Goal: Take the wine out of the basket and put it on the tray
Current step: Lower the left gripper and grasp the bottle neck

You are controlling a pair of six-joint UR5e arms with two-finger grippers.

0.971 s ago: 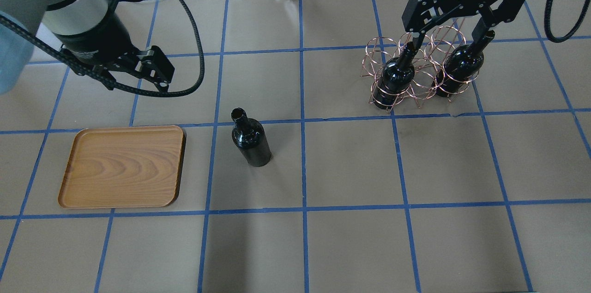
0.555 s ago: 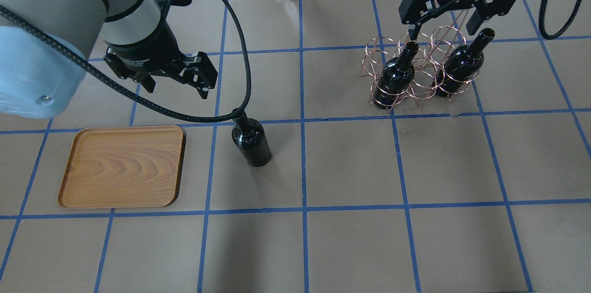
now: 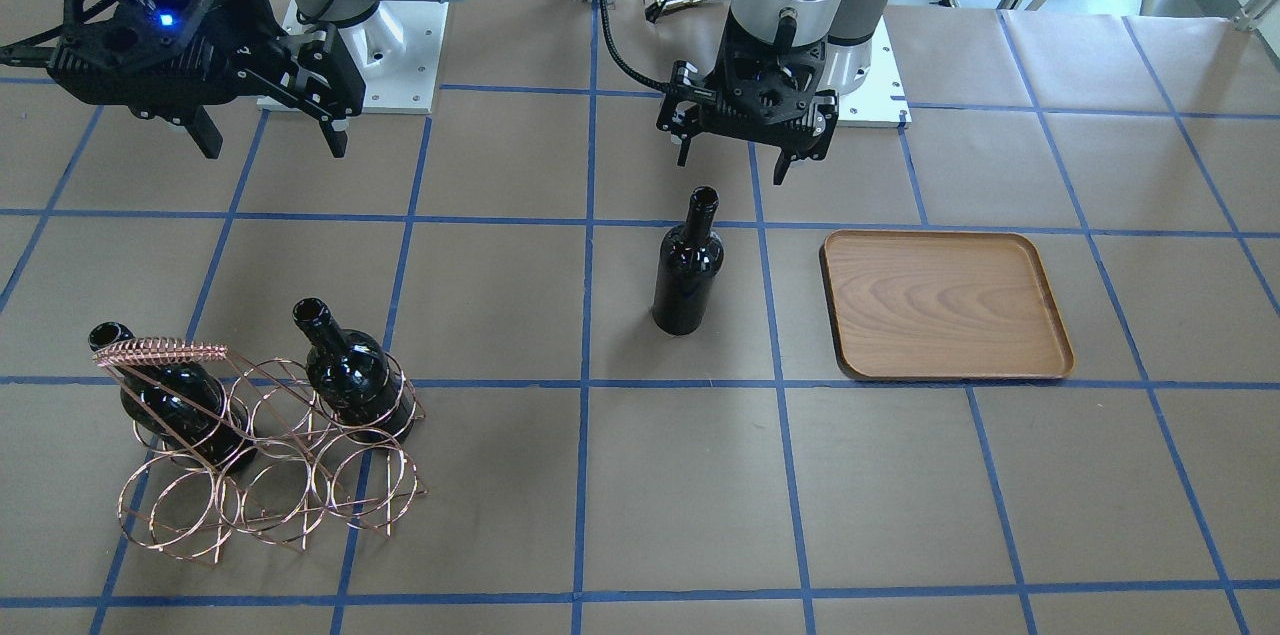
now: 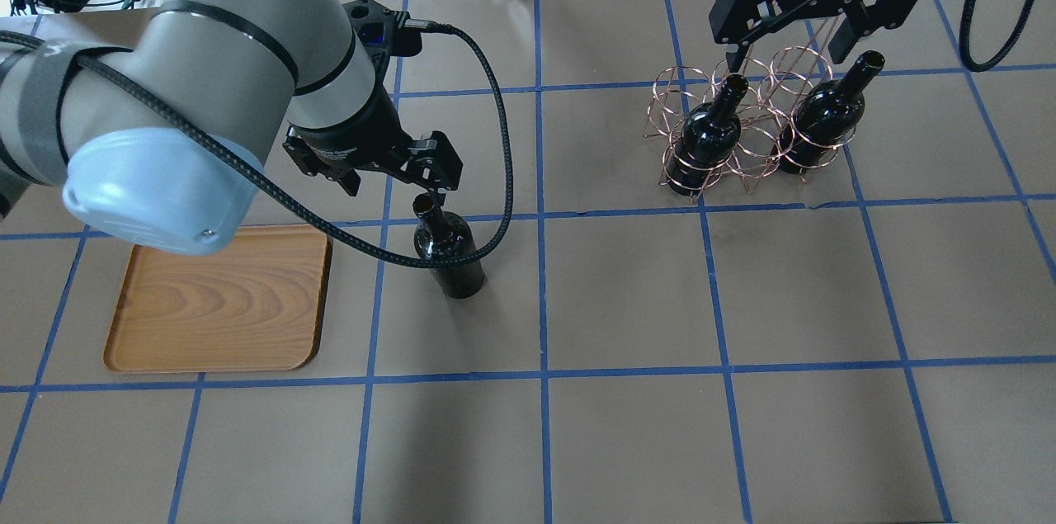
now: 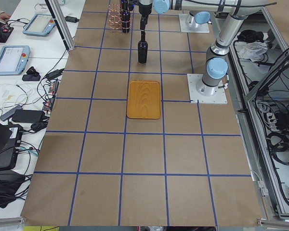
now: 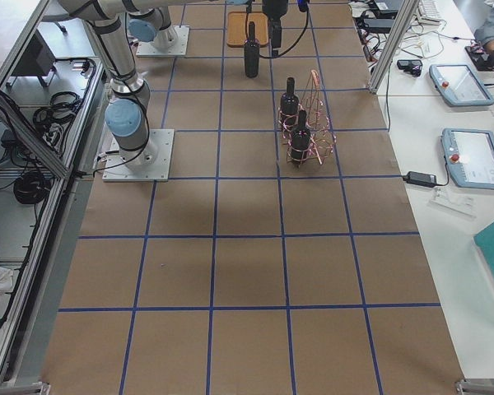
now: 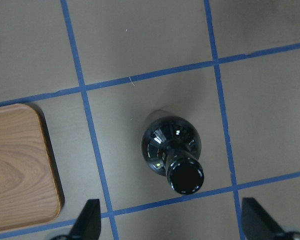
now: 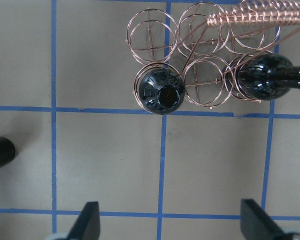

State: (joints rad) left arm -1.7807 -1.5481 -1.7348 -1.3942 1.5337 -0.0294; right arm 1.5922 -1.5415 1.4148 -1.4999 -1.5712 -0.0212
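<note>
One dark wine bottle (image 4: 450, 256) stands upright on the table right of the brown wooden tray (image 4: 214, 301), which holds nothing. My left gripper (image 4: 396, 184) is open and hovers above the table just behind the bottle's neck; in the left wrist view the bottle (image 7: 172, 145) sits between and ahead of the fingertips (image 7: 87, 222). The copper wire basket (image 3: 160, 352) holds two more bottles (image 4: 708, 136) (image 4: 823, 118). My right gripper (image 4: 790, 45) is open and empty above the basket's far side.
The basket also shows in the right wrist view (image 8: 250, 16), with its middle hoops holding nothing. The left arm's black cable (image 4: 495, 177) loops beside the standing bottle. Blue tape lines grid the brown table cover.
My left arm has swung right, from behind the tray to just behind the standing bottle. My right gripper has stayed almost still above the basket bottles.
</note>
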